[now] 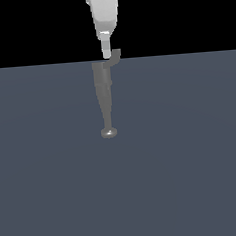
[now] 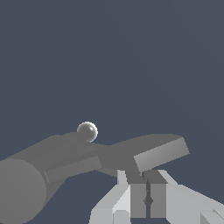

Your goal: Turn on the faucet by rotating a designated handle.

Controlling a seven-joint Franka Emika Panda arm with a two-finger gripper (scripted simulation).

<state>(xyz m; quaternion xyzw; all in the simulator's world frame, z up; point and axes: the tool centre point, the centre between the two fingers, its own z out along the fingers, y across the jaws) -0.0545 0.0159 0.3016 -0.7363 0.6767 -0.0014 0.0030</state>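
Note:
The faucet is a slim grey tapered column standing upright over the dark grey surface, with its shiny round knob at the bottom end. The handle is a short curved grey lever sticking out from the wide top end towards the exterior view's right. My white gripper comes down from above, its tip right beside the handle. In the wrist view the faucet, its knob and the handle's flared tip show. The gripper has its fingers pressed together, empty, right against the handle's edge.
The flat dark grey surface spreads out on all sides of the faucet. The background above its far edge is black. No other objects show.

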